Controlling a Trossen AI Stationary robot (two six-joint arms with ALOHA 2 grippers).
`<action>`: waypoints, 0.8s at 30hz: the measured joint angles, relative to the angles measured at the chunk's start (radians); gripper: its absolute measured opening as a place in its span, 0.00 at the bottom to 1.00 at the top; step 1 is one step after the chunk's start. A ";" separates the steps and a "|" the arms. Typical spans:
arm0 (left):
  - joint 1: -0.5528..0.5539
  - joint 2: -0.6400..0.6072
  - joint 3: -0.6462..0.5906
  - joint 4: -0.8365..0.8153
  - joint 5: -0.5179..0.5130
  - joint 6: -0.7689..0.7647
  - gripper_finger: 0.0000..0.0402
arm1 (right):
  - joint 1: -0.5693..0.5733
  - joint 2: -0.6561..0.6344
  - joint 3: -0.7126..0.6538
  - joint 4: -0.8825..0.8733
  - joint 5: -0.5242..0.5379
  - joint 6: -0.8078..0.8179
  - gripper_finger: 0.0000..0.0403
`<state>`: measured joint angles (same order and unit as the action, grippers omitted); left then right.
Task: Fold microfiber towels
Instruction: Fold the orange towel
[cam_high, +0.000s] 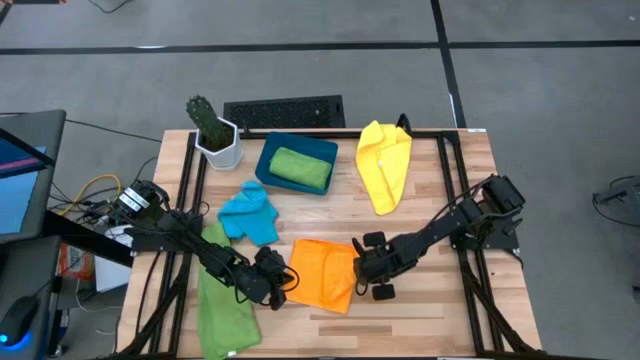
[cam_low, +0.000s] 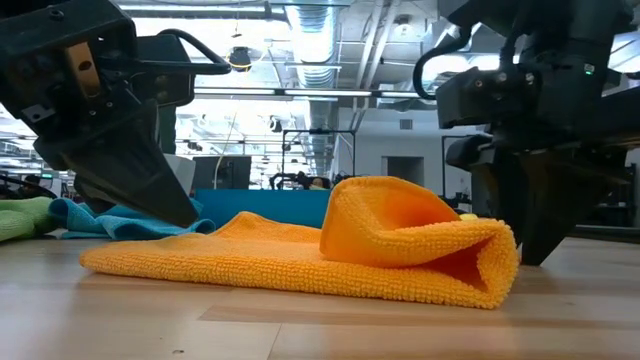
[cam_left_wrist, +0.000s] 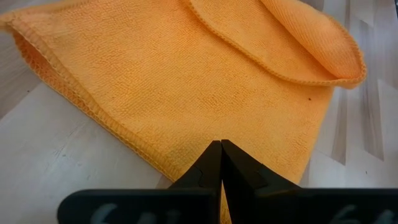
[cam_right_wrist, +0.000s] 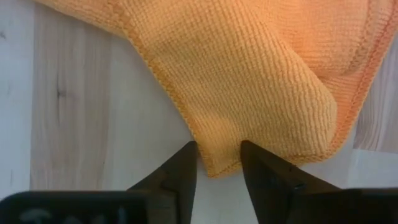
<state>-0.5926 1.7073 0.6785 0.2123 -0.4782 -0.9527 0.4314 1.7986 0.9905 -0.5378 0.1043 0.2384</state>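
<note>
The soft orange microfiber towel is lying half-folded just in front of the dark teal tray, which is holding one folded green cloth. The right gripper is standing spread at its fold; the left gripper is hovering shut above its opposite side. Three cloths look unfolded.

No words, labels, brand marks, numbers or signs can be read on anything in these views.
</note>
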 joint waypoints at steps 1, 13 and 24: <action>0.000 0.000 0.000 -0.002 -0.001 0.000 0.00 | -0.001 0.001 0.002 -0.001 0.006 0.000 0.33; 0.000 0.000 0.000 -0.021 -0.005 -0.001 0.00 | -0.034 0.008 0.139 -0.090 0.035 -0.077 0.08; 0.000 0.000 0.000 -0.021 -0.005 -0.001 0.00 | -0.139 0.008 0.217 -0.090 0.025 -0.218 0.07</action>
<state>-0.5926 1.7073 0.6785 0.1913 -0.4828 -0.9535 0.2925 1.8061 1.2079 -0.6277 0.1295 0.0208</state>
